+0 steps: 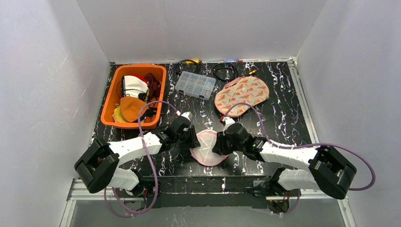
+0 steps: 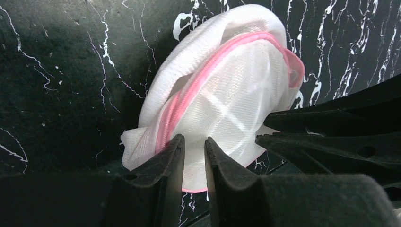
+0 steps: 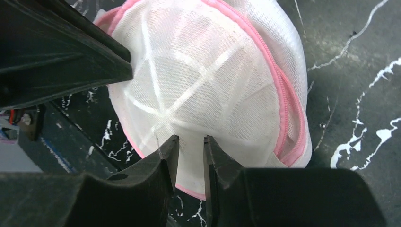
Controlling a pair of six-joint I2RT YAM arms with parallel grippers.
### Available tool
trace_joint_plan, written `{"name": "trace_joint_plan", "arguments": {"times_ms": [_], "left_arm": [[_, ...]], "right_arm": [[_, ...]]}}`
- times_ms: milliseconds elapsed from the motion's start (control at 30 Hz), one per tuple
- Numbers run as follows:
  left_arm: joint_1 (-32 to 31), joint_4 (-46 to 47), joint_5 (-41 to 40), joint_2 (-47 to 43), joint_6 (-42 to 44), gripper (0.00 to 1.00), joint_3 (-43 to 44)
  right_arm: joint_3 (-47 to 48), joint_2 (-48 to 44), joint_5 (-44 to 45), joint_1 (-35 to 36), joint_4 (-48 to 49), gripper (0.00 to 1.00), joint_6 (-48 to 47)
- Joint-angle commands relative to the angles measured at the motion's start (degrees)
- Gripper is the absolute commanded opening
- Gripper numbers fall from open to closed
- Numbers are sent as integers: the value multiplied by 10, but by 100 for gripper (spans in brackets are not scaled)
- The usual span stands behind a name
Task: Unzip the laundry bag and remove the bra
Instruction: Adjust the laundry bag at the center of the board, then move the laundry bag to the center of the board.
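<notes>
**Left gripper**: jaws drawn nearly together, pinching the left rim of the laundry bag between the pads.

**Right gripper**: jaws equally narrow, clamped on the opposite rim of the same bag, just above its pink edging. The two grippers face each other across the bag, close together.

**Laundry bag:** round, domed, white mesh with stitched ribs. It sits at the near centre of the table, between the two arms.

**Zipper**: pink, running round the bag's side. It appears closed along the stretch that shows. The contents cannot be made out through the mesh.

**Table**: black with white veining.

**Orange bin**: far left, holding mixed cloth pieces and cords.

**Clear compartment box**: far centre, lid down.

**Patterned fabric piece**: just right of the box, lying flat.

**Cable coils**: black, along the back edge.
</notes>
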Motion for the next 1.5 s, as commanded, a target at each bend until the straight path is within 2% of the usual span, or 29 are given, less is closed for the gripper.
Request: {"name": "trace_joint_plan", "arguments": {"times_ms": [0,333,400,533,700,900,933,1000,1067,1233,1467], "left_arm": [[3,18,-15,9,-4,21,-8],[3,26,-25,19,5,20,-20],[3,17,-25,14,9,20,-20],[3,-8,-40,-24,22,23,-20],[3,-60,-44,-92,43,40,-6],[2,-143,-61,-171,56,59,-2],[2,-160,-72,-182,56,64,-6],[2,-184,-97,-199,50,81,-20],[4,-173,-100,-202,50,89,-35],[3,-93,-67,-143,105,89,-40],[6,-60,-64,-65,147,82,-10]], "right_arm": [[-25,7,42,-1,51,33,14],[-43,8,47,-2,52,34,13],[-34,-10,45,-2,32,37,7],[-5,-59,34,-1,-27,51,-14],[23,-116,51,-1,-105,63,-39],[19,-178,77,-2,-150,69,-50],[15,-189,81,-2,-154,70,-50],[2,-215,84,-2,-157,71,-50],[-12,-242,84,-2,-157,71,-47],[-40,-306,75,-1,-150,70,-32],[-49,-361,76,-1,-187,69,-16]]}}
